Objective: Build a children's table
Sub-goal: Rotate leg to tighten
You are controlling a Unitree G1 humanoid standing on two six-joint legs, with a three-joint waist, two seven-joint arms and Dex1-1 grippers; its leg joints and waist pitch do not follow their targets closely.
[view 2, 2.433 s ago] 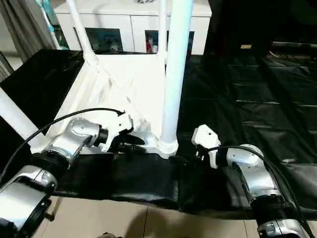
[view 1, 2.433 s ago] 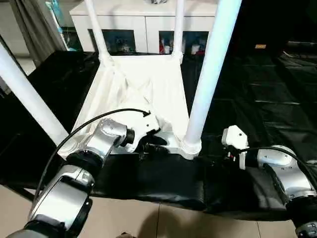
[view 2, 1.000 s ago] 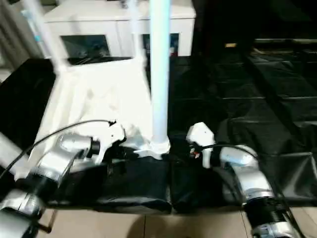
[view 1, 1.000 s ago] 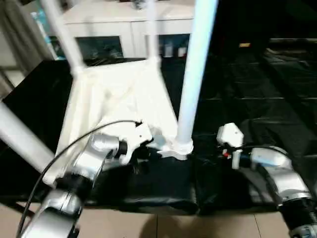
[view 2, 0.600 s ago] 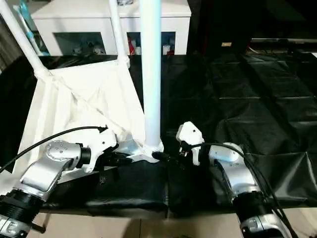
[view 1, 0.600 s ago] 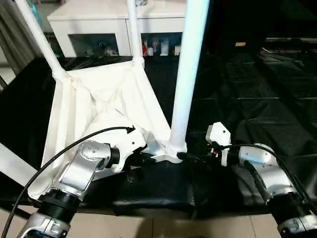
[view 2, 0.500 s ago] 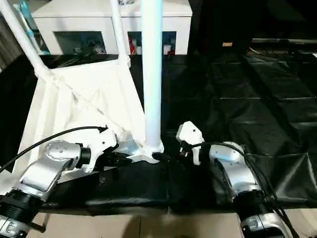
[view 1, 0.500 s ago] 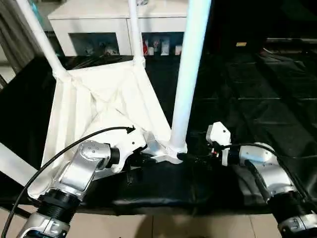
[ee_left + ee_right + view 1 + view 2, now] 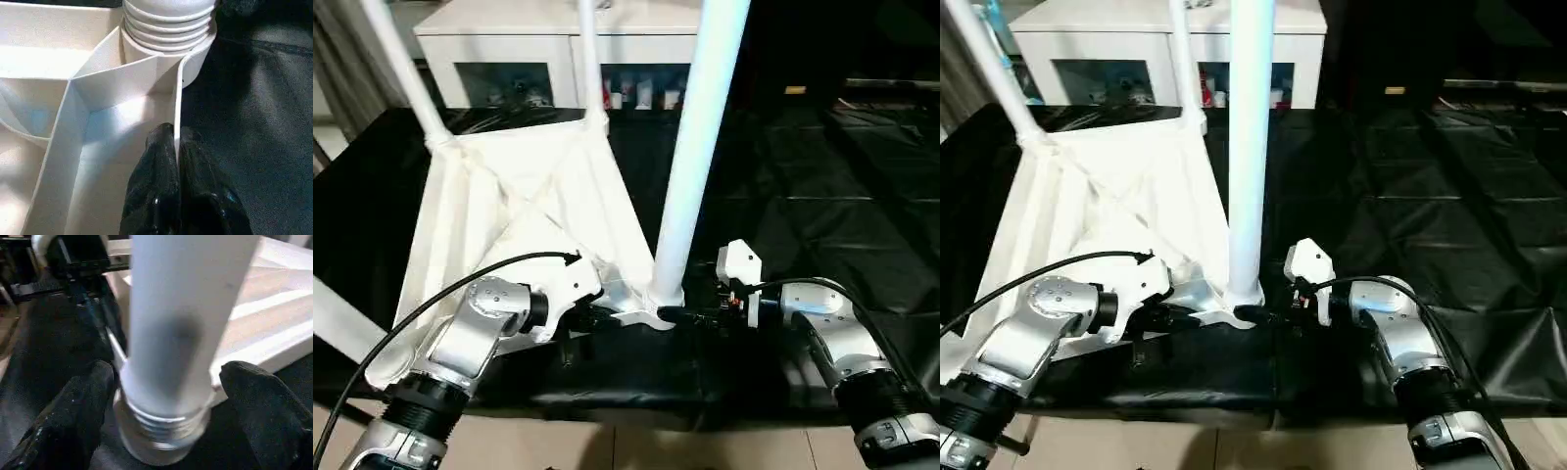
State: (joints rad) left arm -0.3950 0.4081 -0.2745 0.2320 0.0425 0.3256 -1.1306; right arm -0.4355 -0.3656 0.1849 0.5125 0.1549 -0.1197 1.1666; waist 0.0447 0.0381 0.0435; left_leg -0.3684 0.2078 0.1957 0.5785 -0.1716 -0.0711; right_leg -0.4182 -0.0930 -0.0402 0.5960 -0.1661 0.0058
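Note:
The children's table lies upside down, its ribbed white top (image 9: 529,196) on the black sheet with legs standing up. The thick near right leg (image 9: 695,147) rises from its corner socket (image 9: 168,29). Two far legs (image 9: 590,59) stand at the back corners, and a near left leg (image 9: 333,313) crosses the picture's left edge. My left gripper (image 9: 597,316) is shut on the top's thin near rim, one black finger (image 9: 156,171) on each side of it. My right gripper (image 9: 674,315) is open, its fingers (image 9: 83,401) spread either side of the near right leg's ringed base (image 9: 166,431).
A white cabinet with glass doors (image 9: 548,39) stands behind the work surface. Wrinkled black sheeting (image 9: 822,196) covers the surface to the right. A black cable (image 9: 460,289) arcs over my left forearm. Tiled floor (image 9: 607,446) shows below the near edge.
My right gripper has moved left, from clear of the table to the near right leg's base. The left gripper stays at the near rim. The camera has shifted.

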